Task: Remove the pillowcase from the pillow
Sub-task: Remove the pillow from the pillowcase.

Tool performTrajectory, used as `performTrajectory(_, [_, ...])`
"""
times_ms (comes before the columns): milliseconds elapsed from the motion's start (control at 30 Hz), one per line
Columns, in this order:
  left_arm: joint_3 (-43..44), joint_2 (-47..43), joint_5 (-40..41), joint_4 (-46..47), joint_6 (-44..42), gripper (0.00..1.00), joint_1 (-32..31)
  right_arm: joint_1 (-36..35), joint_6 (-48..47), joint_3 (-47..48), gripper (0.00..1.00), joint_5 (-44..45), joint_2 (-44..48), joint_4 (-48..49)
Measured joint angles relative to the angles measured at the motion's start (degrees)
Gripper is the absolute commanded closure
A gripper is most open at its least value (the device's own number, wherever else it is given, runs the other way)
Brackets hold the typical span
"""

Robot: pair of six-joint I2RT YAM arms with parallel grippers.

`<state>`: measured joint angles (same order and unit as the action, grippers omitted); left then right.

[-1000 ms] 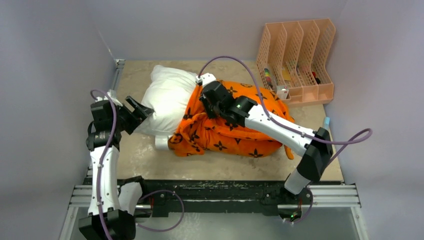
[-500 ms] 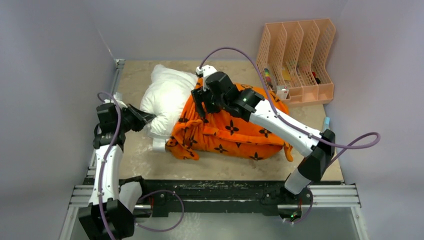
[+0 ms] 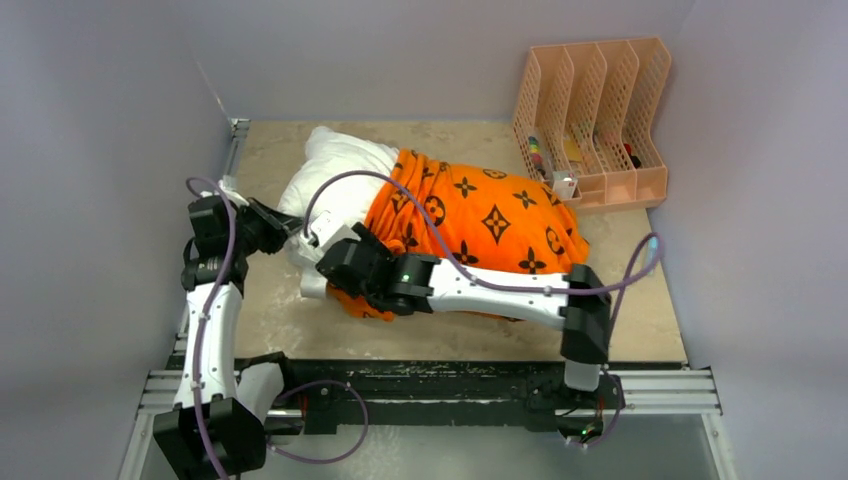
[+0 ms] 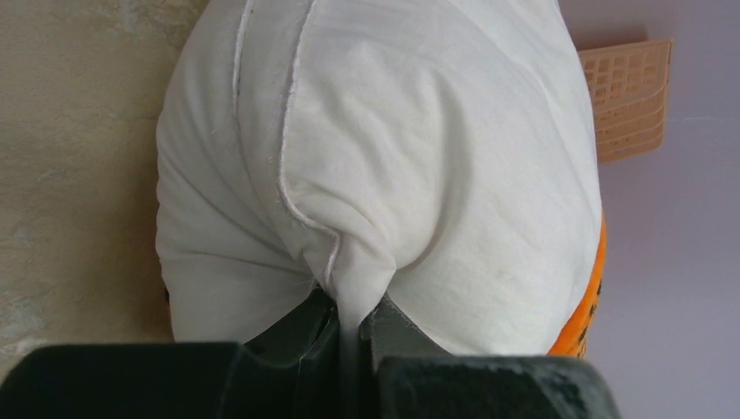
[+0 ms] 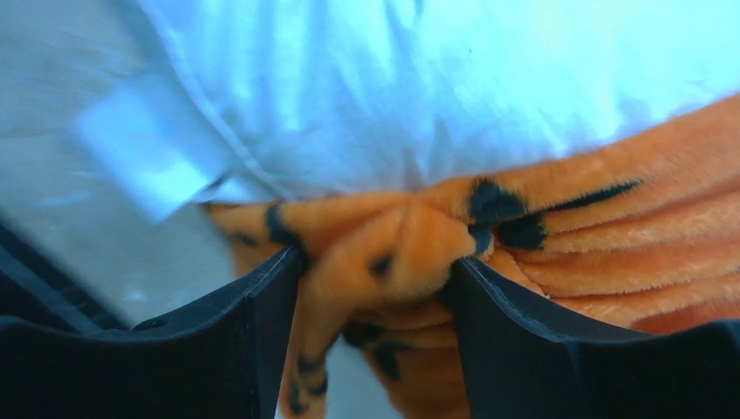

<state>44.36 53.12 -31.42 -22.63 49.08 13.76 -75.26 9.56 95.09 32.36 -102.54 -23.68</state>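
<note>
A: Entry. Where does the pillowcase sit?

B: The pillowcase (image 3: 480,225) lies mid-table (image 3: 640,300) and covers the right-hand part of the pillow (image 3: 335,180). The pillow's bare white end sticks out to the far left. The orange hem is bunched in folds at the near-left edge.

A: Claws?

B: The left gripper (image 4: 351,312) is pinched narrow on a fold of white cloth at the pillow's left corner. The right gripper (image 5: 375,279) has its jaws wide, astride the bunched hem. Plush fills the gap, but I see no firm clamp.

A: Step in hand?

B: Judged: a grasp on the hem, with the pillow anchored from the left. Most of the pillow is covered, so the task is early to middling.

A: Next move?

B: Close the right jaws on orange plush alone, not on the white cloth just beyond it. Then draw the hem rightward while the left side resists.

A: Surroundings, obstructions?

B: A peach file organiser (image 3: 600,110) stands far right, near the case's closed end, and a rightward pull heads its way. The right forearm (image 3: 500,290) lies along the case's near side. Its purple cable (image 3: 345,180) arcs over the pillow and might snag.
</note>
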Motion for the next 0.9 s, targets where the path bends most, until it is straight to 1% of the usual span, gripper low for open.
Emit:
performTrajectory(100, [1.20,0.13,0.87,-1.31,-0.04,1.00,-0.09,1.53,-5.09,0.48,0.53,6.32,-5.25,-0.33])
performTrajectory(167, [1.57,0.13,1.73,-1.90,0.00,1.00,-0.24,2.91,-8.26,0.42,0.89,7.87,-7.08,-0.28])
performTrajectory(200, [1.57,0.20,1.97,-2.01,0.00,1.00,-0.35,3.65,-9.79,-0.17,1.00,8.02,-6.99,0.22])
performTrajectory(300, [1.95,0.68,2.05,-1.84,0.42,1.00,-0.46,5.22,-11.65,-3.65,1.00,7.61,-3.56,2.19])
performTrajectory(400, [3.02,1.27,2.25,-1.20,1.22,1.00,-0.70,5.57,-9.51,-5.42,1.00,6.67,0.66,1.09])
performTrajectory(500, [6.21,3.96,2.27,-1.05,1.29,1.00,-0.81,5.88,-3.13,-11.63,1.00,5.27,7.98,-0.70])
performTrajectory(733, [20.96,17.94,0.02,-1.95,2.27,1.00,-1.86,12.04,18.62,-33.29,1.00,-1.49,29.40,-4.94])
performTrajectory(833, [26.23,21.73,-1.36,-3.08,2.43,1.00,-2.36,13.38,25.83,-37.92,1.00,-3.63,35.50,-5.64])
performTrajectory(900, [28.11,22.47,-1.62,-4.17,2.38,1.00,-2.43,14.14,29.20,-39.43,1.00,-3.89,37.94,-6.32])
